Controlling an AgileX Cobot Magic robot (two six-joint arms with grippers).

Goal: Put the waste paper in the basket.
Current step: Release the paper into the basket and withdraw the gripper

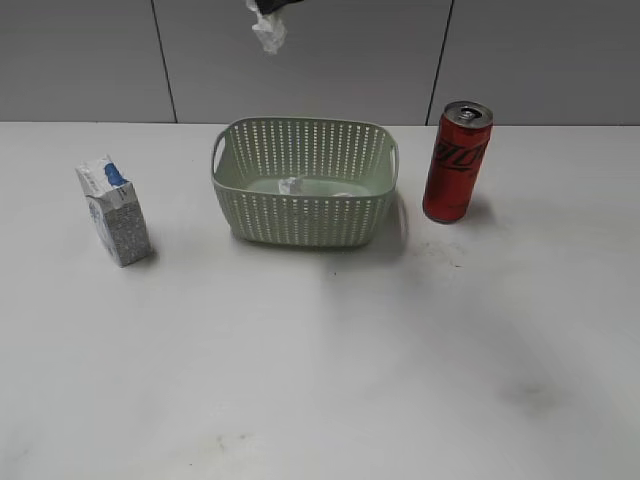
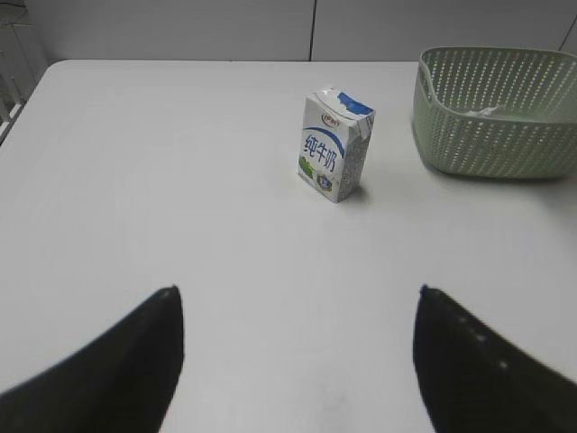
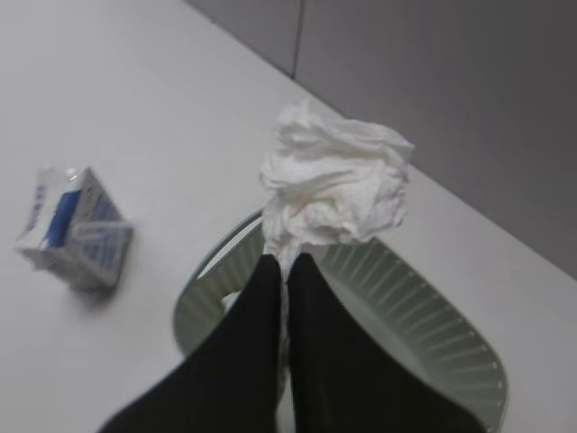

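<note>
The pale green slotted basket (image 1: 305, 215) stands at the middle back of the table; it also shows in the left wrist view (image 2: 491, 135) and the right wrist view (image 3: 433, 307). Inside it lie a crumpled white paper wad (image 1: 291, 186) and a second pale wad (image 1: 343, 195). My right gripper (image 3: 287, 262) is shut on a third white paper wad (image 3: 335, 185), held high above the basket's back left; the wad hangs at the top of the exterior view (image 1: 269, 33). My left gripper (image 2: 297, 290) is open and empty over bare table, well short of the carton.
A small blue-white speckled carton (image 1: 115, 212) stands left of the basket, seen also in the left wrist view (image 2: 335, 144) and the right wrist view (image 3: 77, 230). A red can (image 1: 457, 162) stands upright right of the basket. A grey wall runs behind the white table.
</note>
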